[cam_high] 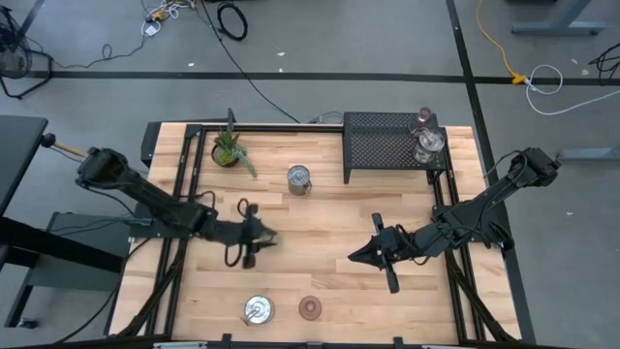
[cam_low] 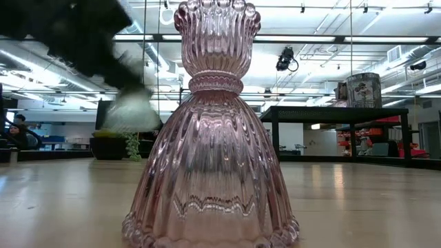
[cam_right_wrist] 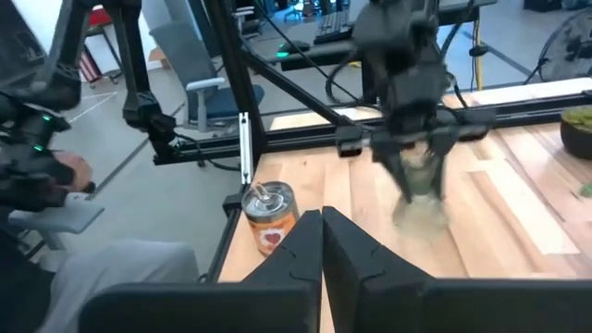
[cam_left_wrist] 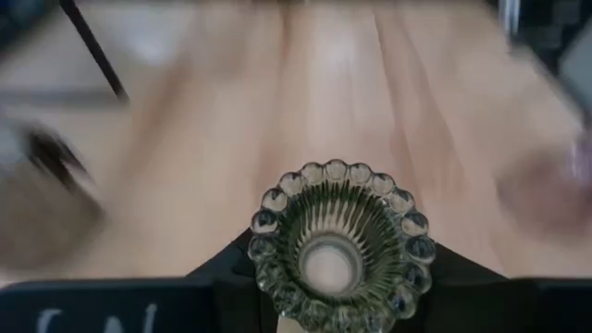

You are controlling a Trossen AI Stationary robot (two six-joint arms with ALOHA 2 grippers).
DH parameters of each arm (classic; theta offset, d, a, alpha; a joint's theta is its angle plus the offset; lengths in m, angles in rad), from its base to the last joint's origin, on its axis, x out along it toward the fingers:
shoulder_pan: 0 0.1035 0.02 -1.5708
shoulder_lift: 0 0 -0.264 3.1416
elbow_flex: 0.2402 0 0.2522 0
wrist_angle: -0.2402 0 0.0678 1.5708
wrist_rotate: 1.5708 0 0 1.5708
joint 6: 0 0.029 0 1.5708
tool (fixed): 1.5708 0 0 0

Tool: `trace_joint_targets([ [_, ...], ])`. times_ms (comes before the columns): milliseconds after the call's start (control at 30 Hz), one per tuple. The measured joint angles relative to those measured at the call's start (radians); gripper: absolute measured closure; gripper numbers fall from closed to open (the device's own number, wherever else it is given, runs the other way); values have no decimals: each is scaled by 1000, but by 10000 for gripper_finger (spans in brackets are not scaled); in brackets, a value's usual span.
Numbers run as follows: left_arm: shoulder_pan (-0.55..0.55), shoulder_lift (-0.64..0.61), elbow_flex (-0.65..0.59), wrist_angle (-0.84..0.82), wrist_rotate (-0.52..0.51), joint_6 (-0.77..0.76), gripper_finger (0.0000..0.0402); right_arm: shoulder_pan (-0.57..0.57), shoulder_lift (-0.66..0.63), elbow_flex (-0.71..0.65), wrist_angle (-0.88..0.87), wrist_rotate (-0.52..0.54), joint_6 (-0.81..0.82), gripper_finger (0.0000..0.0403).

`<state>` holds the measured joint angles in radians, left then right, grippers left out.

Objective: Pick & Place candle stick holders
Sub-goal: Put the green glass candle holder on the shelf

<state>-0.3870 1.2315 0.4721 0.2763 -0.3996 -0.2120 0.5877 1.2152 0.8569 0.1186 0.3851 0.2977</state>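
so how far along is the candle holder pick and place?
Not done yet: two holders stand on the black rack. In hand: the left gripper grips a greenish glass holder over mid-table. Left: a pink glass holder at the near edge, plus a silver one mid-table. The right gripper waits shut, holding nothing.
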Motion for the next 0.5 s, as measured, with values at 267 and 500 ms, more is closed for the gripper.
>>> trace_joint_targets([
  [267,250,-30,372,-286,146,273,273,-5,0,0,32,1,-36,394],
  [500,553,70,569,-267,465,358,273,-12,-61,0,11,96,-138,394],
])
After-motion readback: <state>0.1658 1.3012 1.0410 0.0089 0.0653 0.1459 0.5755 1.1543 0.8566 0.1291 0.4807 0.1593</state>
